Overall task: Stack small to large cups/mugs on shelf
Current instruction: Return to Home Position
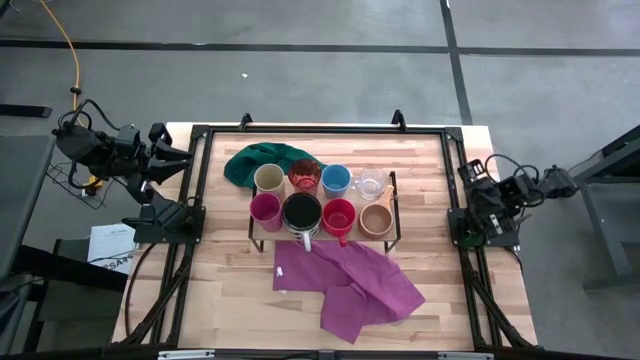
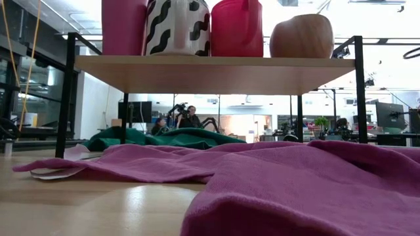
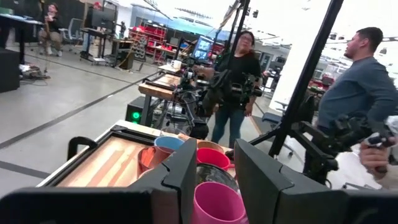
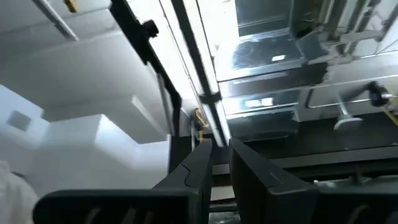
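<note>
Eight cups fill the shelf (image 1: 393,204) in two rows: cream cup (image 1: 269,178), see-through red cup (image 1: 304,174), blue cup (image 1: 336,179) and glass (image 1: 372,183) by the green cloth (image 1: 252,160) — pink cup (image 1: 265,208), striped mug (image 1: 302,211), red mug (image 1: 339,215) and wooden cup (image 1: 376,220) by the purple cloth (image 1: 350,285). My left gripper (image 3: 214,150) sits off the table's (image 1: 220,280) left edge, fingers slightly apart, empty; my right gripper (image 4: 219,152), at the right edge, shows a narrow gap. People (image 3: 236,81) stand beyond.
</note>
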Available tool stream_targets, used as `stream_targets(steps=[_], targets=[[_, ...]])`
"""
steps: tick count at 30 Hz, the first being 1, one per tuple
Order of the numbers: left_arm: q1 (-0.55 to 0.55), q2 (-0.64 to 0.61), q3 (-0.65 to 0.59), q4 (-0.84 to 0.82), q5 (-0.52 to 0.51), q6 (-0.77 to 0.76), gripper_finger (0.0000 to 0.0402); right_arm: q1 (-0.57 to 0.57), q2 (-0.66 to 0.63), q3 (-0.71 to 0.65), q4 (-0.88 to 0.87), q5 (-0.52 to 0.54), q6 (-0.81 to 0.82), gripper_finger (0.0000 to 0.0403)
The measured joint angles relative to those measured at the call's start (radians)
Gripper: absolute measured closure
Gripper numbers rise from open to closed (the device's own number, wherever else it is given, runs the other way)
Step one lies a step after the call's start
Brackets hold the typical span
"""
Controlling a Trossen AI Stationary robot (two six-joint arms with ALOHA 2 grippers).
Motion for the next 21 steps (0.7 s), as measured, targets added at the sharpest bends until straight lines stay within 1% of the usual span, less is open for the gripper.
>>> stream_targets(steps=[2,4,9,12,16,21], targets=[[0.0,0.0,0.0,0.0,0.011,-0.004,0.0307,0.0,0.0,-0.024,0.026,0.025,-0.013,0.0357],[0.0,0.0,0.0,0.0,0.013,-0.006,0.0307,0.0,0.0,-0.04,0.028,0.074,-0.025,0.0357],[0.0,0.0,0.0,0.0,0.013,-0.008,0.0307,-0.001,0.0,-0.052,-0.026,0.275,-0.069,0.0357],[0.0,0.0,0.006,-0.003,0.014,-0.009,0.0307,-0.001,0.0,-0.052,-0.04,0.348,-0.099,0.0357],[0.0,0.0,0.022,-0.006,0.014,-0.009,0.0307,-0.017,0.0,-0.052,-0.05,0.353,-0.109,0.0357],[0.0,0.0,0.028,-0.008,0.014,-0.009,0.0307,-0.057,0.0,-0.052,-0.127,0.348,-0.057,0.0357]])
